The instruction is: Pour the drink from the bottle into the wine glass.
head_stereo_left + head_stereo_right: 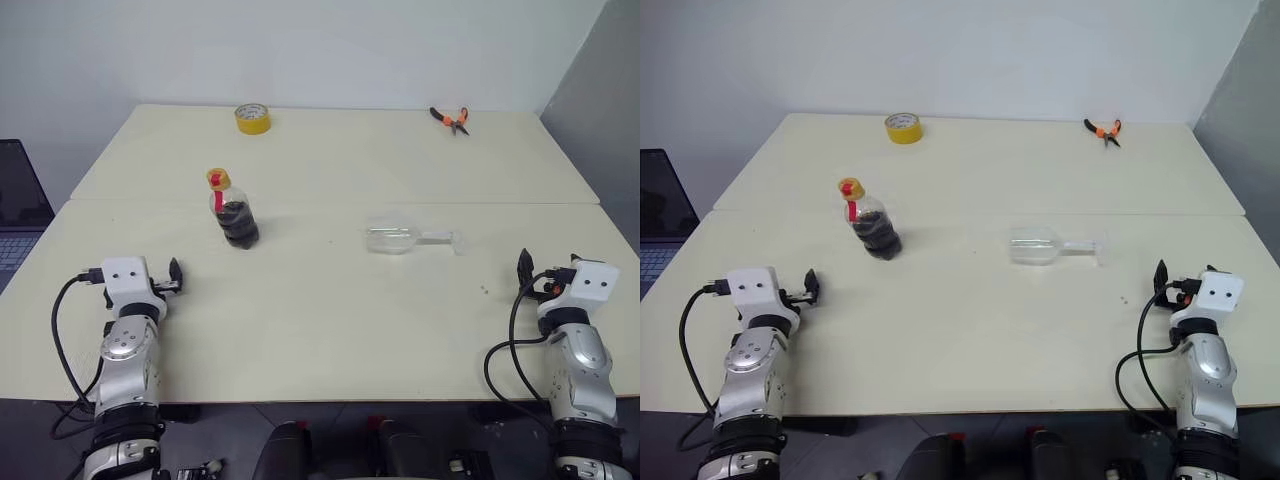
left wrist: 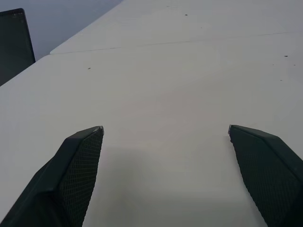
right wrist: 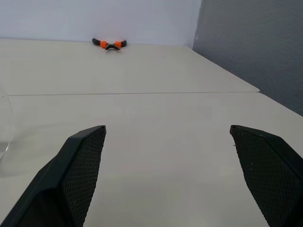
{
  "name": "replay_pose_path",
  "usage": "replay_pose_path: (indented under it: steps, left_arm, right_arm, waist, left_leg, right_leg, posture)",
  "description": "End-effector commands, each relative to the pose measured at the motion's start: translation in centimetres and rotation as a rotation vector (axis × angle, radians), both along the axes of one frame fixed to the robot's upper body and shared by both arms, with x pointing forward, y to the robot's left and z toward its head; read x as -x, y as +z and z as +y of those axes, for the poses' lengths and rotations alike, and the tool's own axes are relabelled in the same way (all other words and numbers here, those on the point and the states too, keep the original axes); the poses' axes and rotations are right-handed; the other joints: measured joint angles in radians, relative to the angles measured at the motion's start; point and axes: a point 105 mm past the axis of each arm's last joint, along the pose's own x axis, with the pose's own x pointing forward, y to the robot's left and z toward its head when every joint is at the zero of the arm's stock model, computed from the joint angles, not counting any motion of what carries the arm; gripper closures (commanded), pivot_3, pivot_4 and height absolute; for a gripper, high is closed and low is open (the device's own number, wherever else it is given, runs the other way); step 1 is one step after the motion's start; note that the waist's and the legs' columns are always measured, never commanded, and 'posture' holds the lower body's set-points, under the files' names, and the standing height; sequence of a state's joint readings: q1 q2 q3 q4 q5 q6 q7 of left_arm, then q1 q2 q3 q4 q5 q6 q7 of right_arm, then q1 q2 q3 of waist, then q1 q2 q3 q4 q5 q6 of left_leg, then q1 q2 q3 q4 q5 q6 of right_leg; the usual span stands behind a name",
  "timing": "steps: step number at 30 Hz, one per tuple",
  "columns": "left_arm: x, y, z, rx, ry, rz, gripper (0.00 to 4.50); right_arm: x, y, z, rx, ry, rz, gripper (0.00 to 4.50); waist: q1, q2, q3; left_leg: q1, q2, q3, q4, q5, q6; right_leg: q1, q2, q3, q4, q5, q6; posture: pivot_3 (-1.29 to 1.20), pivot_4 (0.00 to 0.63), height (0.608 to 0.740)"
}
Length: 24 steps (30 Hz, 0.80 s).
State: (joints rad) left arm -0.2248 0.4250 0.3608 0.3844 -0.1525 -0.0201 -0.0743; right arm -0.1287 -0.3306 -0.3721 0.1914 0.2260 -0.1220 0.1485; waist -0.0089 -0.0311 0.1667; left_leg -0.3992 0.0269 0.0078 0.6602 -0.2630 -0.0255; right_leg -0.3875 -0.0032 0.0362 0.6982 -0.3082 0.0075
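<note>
**Cream bench, glass on its side, both hands empty**

Cream bench [image 1: 330, 330] has the bottle [image 1: 233, 213] standing left of centre, dark drink [image 1: 238, 224] filling its lower part, yellow cap on. Wine glass [image 1: 400, 238] lies tipped over right of centre, foot pointing right, well apart from the bottle. Left hand [image 1: 176, 275] and right hand [image 1: 524, 268] sit at the near corners, fingers spread wide, gripping nothing. Yellow tape roll [image 1: 252, 118] and orange pliers [image 1: 451, 119] are at the far edge.

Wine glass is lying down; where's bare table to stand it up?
Bare table runs along the near edge between the open left gripper and right gripper, in front of the bottle and wine glass. The stretch between bottle and glass is bare too.
</note>
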Motion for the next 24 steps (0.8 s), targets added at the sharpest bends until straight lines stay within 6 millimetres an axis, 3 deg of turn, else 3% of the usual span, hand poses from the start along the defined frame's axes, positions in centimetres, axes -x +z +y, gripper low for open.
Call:
replay_pose_path:
  steps: [1, 8, 13, 19, 24]
  left_arm:
    - [-0.2, 1.9, -0.4, -0.042, -0.016, -0.072, 0.04]
    - [0.1, 1.6, 0.0, -0.037, -0.022, -0.062, 0.04]
    - [0.9, 2.5, -0.6, -0.022, -0.080, -0.125, 0.04]
    - [1.4, 2.5, -2.8, -0.032, -0.201, -0.108, 0.04]
    - [0.6, 2.9, -5.4, -0.056, -0.327, -0.089, 0.04]
  right_arm:
    - [0.1, 1.8, -0.1, 0.015, -0.004, -0.067, 0.00]
    - [0.5, 1.9, -0.2, 0.028, -0.001, -0.065, 0.00]
    - [1.5, 3.3, 0.9, 0.079, 0.059, -0.094, 0.00]
    - [3.3, 5.9, 5.2, 0.121, 0.280, -0.142, 0.00]
    - [5.6, 6.2, 13.2, 0.126, 0.715, -0.048, 0.00]
  waist:
    - [0.000, 0.000, 0.000]
    - [0.000, 0.000, 0.000]
    - [0.000, 0.000, 0.000]
    - [0.000, 0.000, 0.000]
    - [0.000, 0.000, 0.000]
  left_leg:
    - [0.000, 0.000, 0.000, 0.000, 0.000, 0.000]
    - [0.000, 0.000, 0.000, 0.000, 0.000, 0.000]
    - [0.000, 0.000, 0.000, 0.000, 0.000, 0.000]
    - [0.000, 0.000, 0.000, 0.000, 0.000, 0.000]
    - [0.000, 0.000, -0.001, 0.000, 0.000, 0.000]
  right_leg:
    - [0.000, 0.000, 0.000, 0.000, 0.000, 0.000]
    - [0.000, 0.000, 0.000, 0.000, 0.000, 0.000]
    - [0.000, 0.000, 0.000, 0.000, 0.000, 0.000]
    - [0.000, 0.000, 0.000, 0.000, 0.000, 0.000]
    - [0.001, 0.000, -0.001, 0.000, 0.000, 0.000]
  posture:
    - [0.00, 0.150, 0.740]
    - [0.00, 0.150, 0.740]
    - [0.00, 0.150, 0.740]
    - [0.00, 0.150, 0.740]
    - [0.00, 0.150, 0.740]
